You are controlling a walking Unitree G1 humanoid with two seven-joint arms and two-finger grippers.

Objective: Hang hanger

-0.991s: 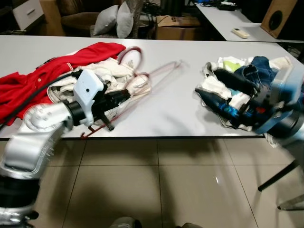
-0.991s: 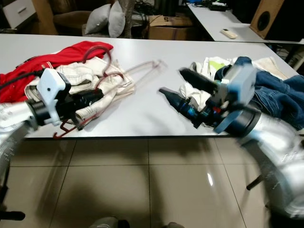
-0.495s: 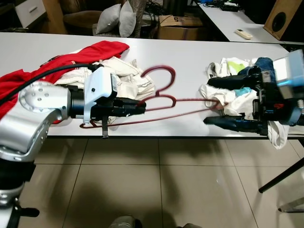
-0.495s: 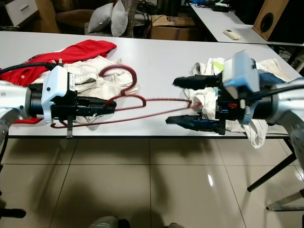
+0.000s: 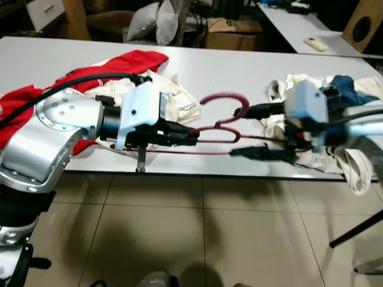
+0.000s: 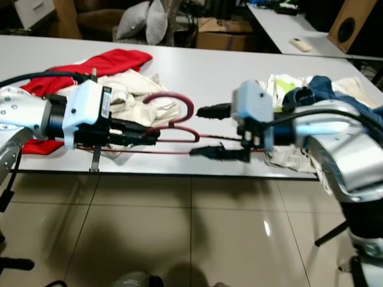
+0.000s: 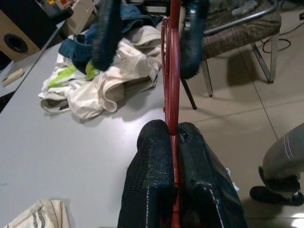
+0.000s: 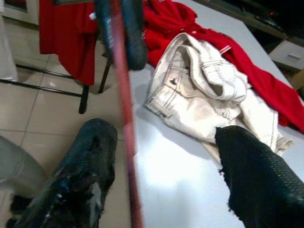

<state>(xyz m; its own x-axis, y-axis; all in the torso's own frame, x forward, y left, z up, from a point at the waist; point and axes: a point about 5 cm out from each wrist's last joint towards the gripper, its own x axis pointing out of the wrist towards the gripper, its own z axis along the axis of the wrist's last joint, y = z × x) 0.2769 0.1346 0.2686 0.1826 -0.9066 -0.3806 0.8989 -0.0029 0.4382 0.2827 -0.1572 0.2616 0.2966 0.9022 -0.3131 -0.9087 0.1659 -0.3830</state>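
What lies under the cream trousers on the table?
A red garment spreads out from beneath the cream trousers on the white table. How far it runs under them is covered, partly by the left gripper holding the hanger.

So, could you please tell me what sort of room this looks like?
Probably a lived-in home room used for sorting laundry: heaps of clothes on a long white table, cushions behind it, tiled floor.

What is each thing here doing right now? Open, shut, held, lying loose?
Hanger: lifted off the table, held level at the table's front edge.
Left tool: shut on the hanger.
Right tool: open, fingers on either side of the hanger's bar.
Red garment: lying crumpled on the table.
Cream trousers: lying rumpled.
Clothes pile: heaped loose on the table.
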